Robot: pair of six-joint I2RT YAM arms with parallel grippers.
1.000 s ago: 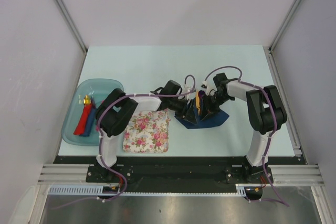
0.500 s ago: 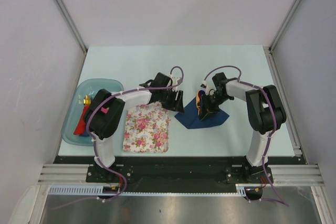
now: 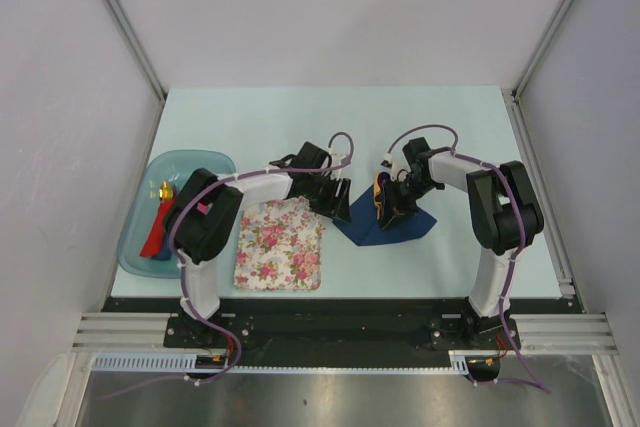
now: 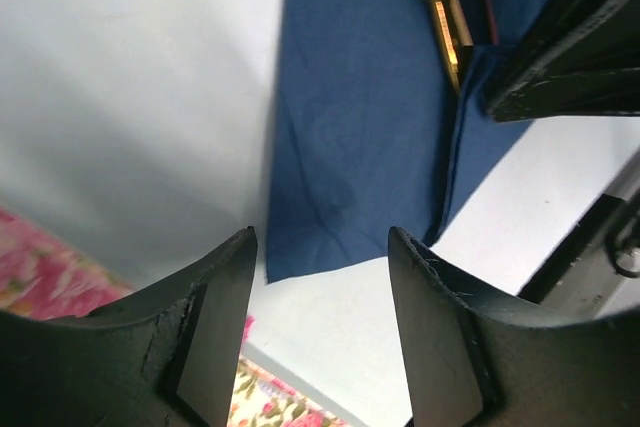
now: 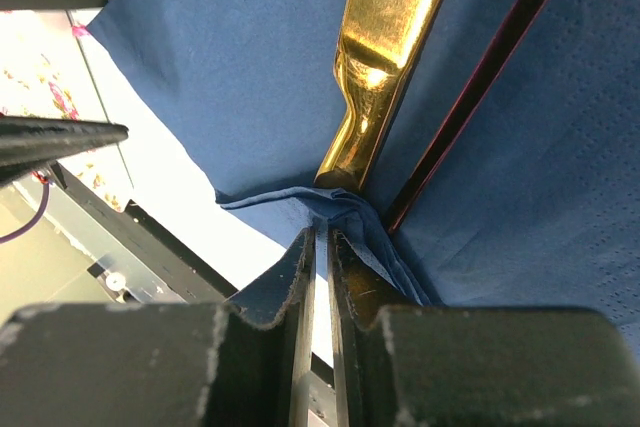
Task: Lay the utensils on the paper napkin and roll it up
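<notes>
The navy paper napkin [image 3: 405, 228] lies right of the table's centre, partly folded. On it rest the utensils: a gold one [image 5: 385, 37] and the thin dark purple handle of the spoon [image 5: 490, 67], side by side. The gold one [image 4: 440, 7] also shows in the left wrist view. My right gripper [image 5: 322, 232] is shut on a bunched fold of the napkin [image 5: 200, 67] just below the gold utensil's end; from above it [image 3: 390, 207] covers the utensils. My left gripper [image 3: 338, 199] stands open and holds nothing, its fingertips [image 4: 320, 237] just off the napkin's left corner [image 4: 350, 117].
A pink-and-white floral mat [image 3: 280, 247] lies left of the napkin, beneath the left arm. A translucent blue tray [image 3: 135, 255] at the far left holds chunky red and blue pieces [image 3: 160, 227]. The table's front edge runs close in front of the mat.
My left arm has pulled back to the left, from over the napkin to its left corner, with its gripper open. The right gripper has stayed on the napkin fold.
</notes>
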